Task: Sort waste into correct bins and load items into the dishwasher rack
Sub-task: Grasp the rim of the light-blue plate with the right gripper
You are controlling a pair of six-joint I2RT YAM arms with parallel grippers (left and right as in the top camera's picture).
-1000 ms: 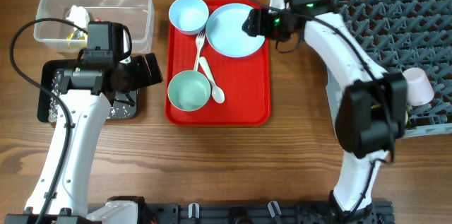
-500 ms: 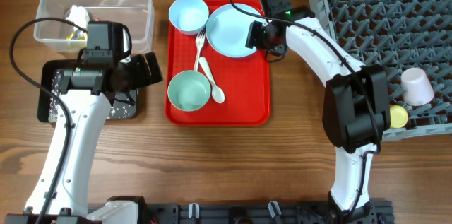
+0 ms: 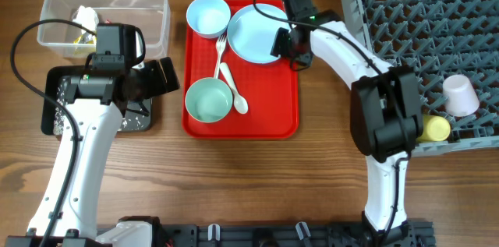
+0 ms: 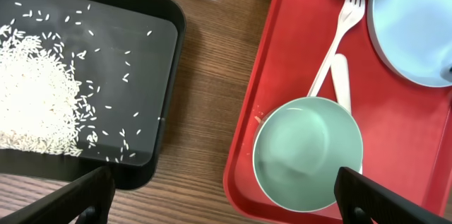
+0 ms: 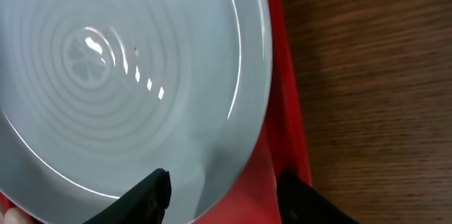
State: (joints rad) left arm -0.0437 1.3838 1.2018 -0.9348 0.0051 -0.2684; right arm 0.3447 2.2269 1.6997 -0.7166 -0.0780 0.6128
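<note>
On the flat red serving tray (image 3: 195, 126): round pale-blue plate (image 3: 253, 33) at the far right corner, empty. Pale-blue bowl (image 3: 207, 15) at the far left, empty. A second, greener-tinted bowl (image 3: 208, 100) at the near left, empty. White plastic fork (image 3: 219, 56) and white plastic spoon (image 3: 234, 91) lie side by side between the bowls.

Right gripper (image 5: 224, 194): jaws apart, straddling the plate's right rim, one finger over the plate and the other over the tray edge. No grip closed yet.

Left gripper (image 4: 224, 197): jaws spread wide, nothing between them, hovering over the gap between the red tray and the shallow black rectangular tray (image 4: 173, 54).

Black tray contents: heap of loose white rice grains (image 4: 32, 104) plus scattered grains.

Clear plastic rectangular tub (image 3: 148, 1): crumpled white tissue (image 3: 86, 18) and a yellow wrapper (image 3: 80, 39) at its left end.

Large grey pegged dishwasher rack (image 3: 413, 13): small pink cup (image 3: 460, 95) on the right side, small yellow cup (image 3: 435, 128) at the near edge.
</note>
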